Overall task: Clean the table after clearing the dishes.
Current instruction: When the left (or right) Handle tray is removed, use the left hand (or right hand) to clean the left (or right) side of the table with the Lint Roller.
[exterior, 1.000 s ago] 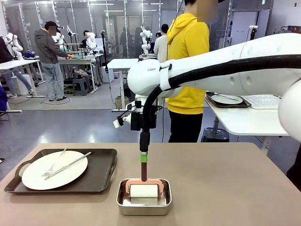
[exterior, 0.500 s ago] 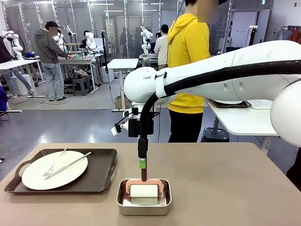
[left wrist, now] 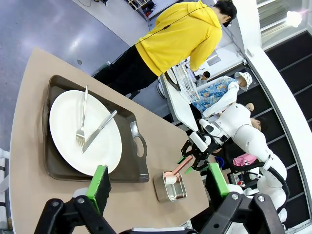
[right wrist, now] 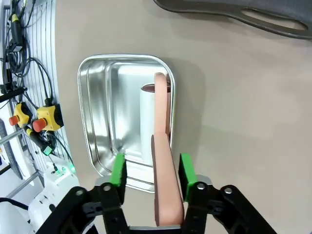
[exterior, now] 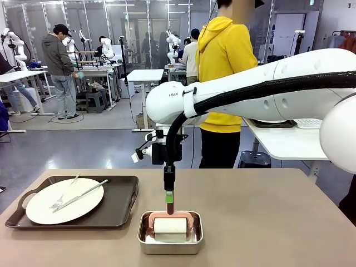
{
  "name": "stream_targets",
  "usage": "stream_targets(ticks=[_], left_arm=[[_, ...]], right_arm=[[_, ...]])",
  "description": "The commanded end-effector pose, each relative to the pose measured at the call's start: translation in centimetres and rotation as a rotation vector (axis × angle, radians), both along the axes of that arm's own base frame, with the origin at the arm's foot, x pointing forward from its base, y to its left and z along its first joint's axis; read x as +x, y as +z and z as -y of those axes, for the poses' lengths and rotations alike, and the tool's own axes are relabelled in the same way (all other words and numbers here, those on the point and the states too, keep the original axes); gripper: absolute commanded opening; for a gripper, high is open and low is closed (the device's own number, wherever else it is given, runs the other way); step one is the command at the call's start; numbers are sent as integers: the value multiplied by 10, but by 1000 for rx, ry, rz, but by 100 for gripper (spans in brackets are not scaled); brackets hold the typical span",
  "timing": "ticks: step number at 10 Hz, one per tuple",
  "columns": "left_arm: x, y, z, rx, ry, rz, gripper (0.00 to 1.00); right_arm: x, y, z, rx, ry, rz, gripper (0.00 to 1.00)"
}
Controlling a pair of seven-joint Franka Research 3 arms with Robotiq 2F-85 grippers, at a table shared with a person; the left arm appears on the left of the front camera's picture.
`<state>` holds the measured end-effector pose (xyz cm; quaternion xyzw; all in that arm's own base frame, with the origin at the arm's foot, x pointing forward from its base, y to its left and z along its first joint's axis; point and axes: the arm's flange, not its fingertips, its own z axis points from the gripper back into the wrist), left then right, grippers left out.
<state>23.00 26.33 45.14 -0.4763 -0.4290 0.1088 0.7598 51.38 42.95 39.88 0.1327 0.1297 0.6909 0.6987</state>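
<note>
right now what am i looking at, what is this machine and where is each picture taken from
These are two white robot arms at a brown table. One picture looks across the table from the robot's side; the right arm reaches in, and a person in yellow stands beyond it. The other two come from cameras on each wrist, looking along the green-padded fingers. On the table lie a dark tray with a white plate and cutlery, and a steel pan with a pink-handled roller. The right gripper straddles the handle, open. The left gripper hangs open, holding nothing.
</note>
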Motion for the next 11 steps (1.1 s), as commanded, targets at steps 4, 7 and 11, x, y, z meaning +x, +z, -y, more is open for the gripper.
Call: stream_targets(ticks=[4, 7, 11], left_arm=[[-2, 1, -1, 2, 1, 11, 100], [-2, 1, -1, 2, 1, 11, 100], [-2, 1, -1, 2, 1, 11, 100]], right_arm=[[-15, 2, 5, -12, -18, 50, 0], [-33, 31, 10, 48, 2, 95, 0], [-59, 107, 19, -47, -131, 216, 0]])
